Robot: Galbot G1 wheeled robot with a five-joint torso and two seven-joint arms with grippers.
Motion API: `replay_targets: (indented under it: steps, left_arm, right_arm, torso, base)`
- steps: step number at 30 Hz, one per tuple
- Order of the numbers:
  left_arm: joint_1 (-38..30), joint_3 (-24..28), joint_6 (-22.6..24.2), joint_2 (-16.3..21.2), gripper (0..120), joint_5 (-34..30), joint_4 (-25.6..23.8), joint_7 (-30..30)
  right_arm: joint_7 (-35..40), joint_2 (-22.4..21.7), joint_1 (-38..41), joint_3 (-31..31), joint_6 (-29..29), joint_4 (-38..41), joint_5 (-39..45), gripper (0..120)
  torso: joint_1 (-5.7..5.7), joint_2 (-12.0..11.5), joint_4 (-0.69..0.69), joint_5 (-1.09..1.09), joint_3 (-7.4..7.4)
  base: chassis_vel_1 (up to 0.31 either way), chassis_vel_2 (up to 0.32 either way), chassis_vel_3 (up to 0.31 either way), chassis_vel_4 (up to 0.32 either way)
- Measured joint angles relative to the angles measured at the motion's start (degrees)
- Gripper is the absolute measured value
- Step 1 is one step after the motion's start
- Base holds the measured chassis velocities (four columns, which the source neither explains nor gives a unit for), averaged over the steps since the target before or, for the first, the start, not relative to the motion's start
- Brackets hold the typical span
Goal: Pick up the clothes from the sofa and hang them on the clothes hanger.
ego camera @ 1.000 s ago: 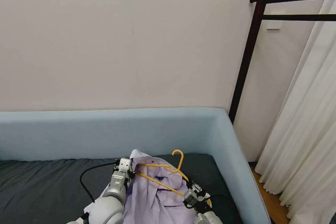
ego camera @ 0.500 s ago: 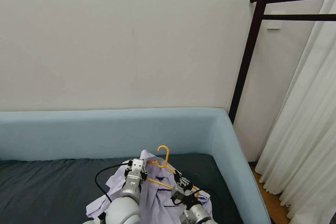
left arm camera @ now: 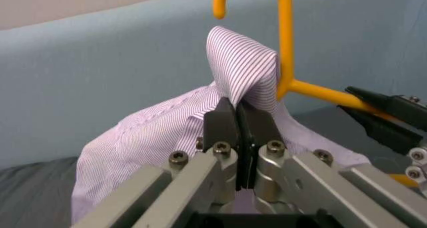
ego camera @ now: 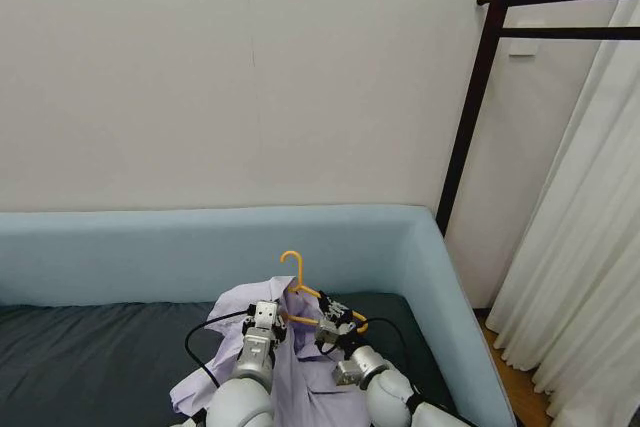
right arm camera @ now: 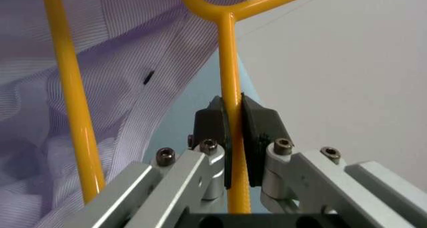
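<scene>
The light-blue sofa (ego camera: 150,252) runs along the wall. Above its dark seat cushion (ego camera: 80,347), the left gripper (ego camera: 266,319) is raised, its jaws closed on a fold of the lilac striped shirt (ego camera: 232,309) just beside the hanger neck. The shirt is draped on the yellow hanger (ego camera: 299,275), hook upward. The right gripper (ego camera: 335,315) is clamped on the hanger's shoulder bar. The dark wooden clothes rack (ego camera: 470,117) stands well apart, beyond the sofa arm and beside a white curtain (ego camera: 590,247).
</scene>
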Motion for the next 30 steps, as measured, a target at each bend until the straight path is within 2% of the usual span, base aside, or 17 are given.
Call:
replay_targets:
  steps: [7,17,20,21,24,25,27,29,30]
  left_arm:
    - [3.57,-0.12,-0.13,0.84,0,1.04,-1.09,0.04]
    - [3.98,0.65,-0.7,1.17,2,1.83,-2.13,2.21]
    - [5.49,-0.12,0.22,3.86,20,2.84,-4.0,4.72]
    - [5.49,-0.12,0.22,3.86,20,2.84,-4.0,4.72]
    - [8.0,-1.51,-1.47,8.43,33,4.79,-6.65,9.0]
    - [8.0,-1.51,-1.47,8.43,33,4.79,-6.65,9.0]
    - [10.11,-2.56,-5.65,12.09,41,6.68,-8.39,12.45]
    - [10.88,-3.37,-12.04,15.84,51,7.79,-8.65,15.77]
    - [10.88,-3.37,-12.04,15.84,51,7.79,-8.65,15.77]
  right_arm:
    - [1.09,-0.61,0.94,0.48,-0.86,1.55,2.73,5]
    - [1.76,-1.5,0.46,1.79,-1.01,3.41,2.87,5]
    - [2.58,-1.47,-0.76,3.45,-0.07,4.17,1.78,5]
    - [2.58,-1.47,-0.76,3.45,-0.07,4.17,1.78,5]
    - [2.86,-1.95,-1.45,4.63,0.92,4.35,1.09,5]
    - [2.86,-1.95,-1.45,4.63,0.92,4.35,1.09,5]
    - [3.04,-2.6,-2.11,5.62,1.45,4.72,0.81,5]
    - [3.1,-3.02,-2.5,6.48,2.26,4.78,0.42,5]
    - [3.1,-3.02,-2.5,6.48,2.26,4.78,0.42,5]
  torso:
    - [-0.01,0.0,0.02,-0.01,0.0]
    - [-0.01,0.0,0.01,0.0,0.0]
    - [-0.01,0.01,0.01,-0.01,-0.01]
    - [-0.01,0.01,0.01,-0.01,-0.01]
    - [-0.01,0.01,0.02,-0.01,-0.01]
    - [-0.01,0.01,0.02,-0.01,-0.01]
    - [-0.01,0.01,0.02,-0.01,-0.01]
    - [-0.02,0.02,0.03,0.0,-0.01]
    - [-0.02,0.02,0.03,0.0,-0.01]
  base:
    - [0.0,0.0,0.0,0.0]
    - [0.0,0.0,0.0,0.0]
    - [0.0,0.0,0.0,0.0]
    - [0.0,0.0,0.0,0.0]
    - [0.0,0.0,0.0,0.0]
    - [0.0,0.0,0.0,0.0]
    - [0.0,0.0,0.0,0.0]
    - [0.0,0.0,0.0,0.0]
    - [0.0,0.0,0.0,0.0]
